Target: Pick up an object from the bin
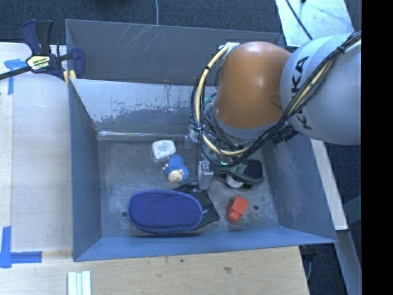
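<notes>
My gripper (204,178) hangs low in the middle of the bin, under the arm's orange cover. Just to its left lies a small blue toy figure (176,169) with a pale face. A little further up and left is a small white object (163,149). Below and to the left of the gripper lies a large blue oval pouch (164,211) with a black end (209,212), close to the gripper's tip. An orange-red block (237,208) sits to the lower right. A black and white thing (248,173) lies to the right, partly hidden by the arm.
The arm and its cables cover the bin's upper right part. The bin's sloped walls rise on all sides, and the pouch lies close to the front wall.
</notes>
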`<action>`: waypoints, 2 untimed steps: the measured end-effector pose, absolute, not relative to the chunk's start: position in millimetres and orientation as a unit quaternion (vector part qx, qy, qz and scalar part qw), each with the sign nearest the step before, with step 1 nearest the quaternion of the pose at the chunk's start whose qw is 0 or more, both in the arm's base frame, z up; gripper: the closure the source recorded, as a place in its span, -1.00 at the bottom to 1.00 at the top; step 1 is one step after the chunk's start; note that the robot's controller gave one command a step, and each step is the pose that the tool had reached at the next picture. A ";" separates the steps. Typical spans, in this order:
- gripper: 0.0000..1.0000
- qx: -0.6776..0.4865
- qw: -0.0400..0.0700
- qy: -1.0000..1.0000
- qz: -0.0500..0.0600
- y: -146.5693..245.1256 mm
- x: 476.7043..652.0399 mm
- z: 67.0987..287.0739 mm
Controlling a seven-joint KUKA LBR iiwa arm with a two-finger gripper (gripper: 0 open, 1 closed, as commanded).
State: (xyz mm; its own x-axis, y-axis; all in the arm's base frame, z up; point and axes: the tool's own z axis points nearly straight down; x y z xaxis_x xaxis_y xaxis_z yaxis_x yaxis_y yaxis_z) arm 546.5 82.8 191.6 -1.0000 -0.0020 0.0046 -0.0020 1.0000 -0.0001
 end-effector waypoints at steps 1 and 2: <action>-1.00 0.015 0.001 -1.000 0.000 85.2 582.7 78.9; -1.00 0.203 -0.004 -0.979 0.000 88.3 603.0 71.5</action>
